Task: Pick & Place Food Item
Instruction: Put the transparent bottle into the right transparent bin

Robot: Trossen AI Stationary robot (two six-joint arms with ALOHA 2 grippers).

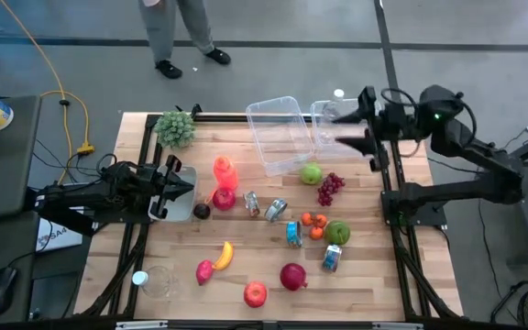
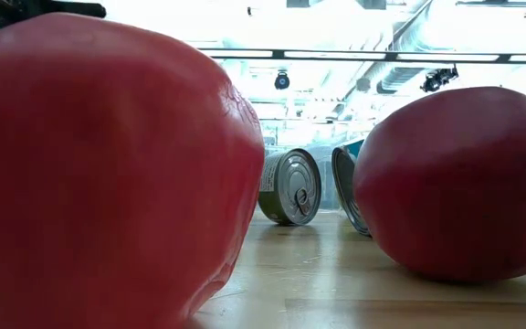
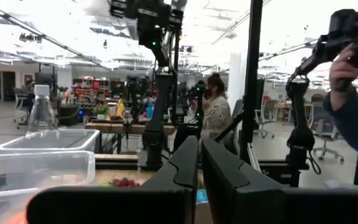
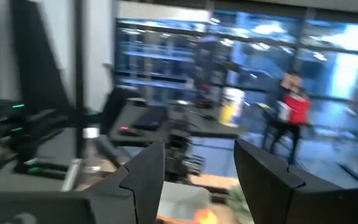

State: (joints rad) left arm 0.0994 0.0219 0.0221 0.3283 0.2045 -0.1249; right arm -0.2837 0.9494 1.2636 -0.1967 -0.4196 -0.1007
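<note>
Your right gripper (image 1: 348,128) hung with its fingers spread and nothing between them, up over the far right of the table (image 1: 374,284), just beside the two clear tubs (image 1: 278,133). Your left gripper (image 1: 180,180) sat at the left edge, fingers nearly together and holding nothing.

The food lay crowded in the middle, and that was your main risk. The nearest pieces to the right gripper were the green apple (image 1: 311,172) and the grapes (image 1: 329,188), close beside each other; a wide-open descent on one could have shoved the other. The apple was round and likely to roll if a finger clipped it off-centre. The cans lay on their sides and would probably have rolled when bumped. A tub wall stood close to the apple, so a careless approach might have knocked it.

By my count from above you had:
- two clear tubs
- four cans (image 1: 292,231)
- two green apples
- one bunch of grapes
- three small oranges (image 1: 314,223)
- one banana (image 1: 223,254)
- one green leafy plant
- several red fruits (image 1: 292,275), about five, though I couldn't identify each.
</note>
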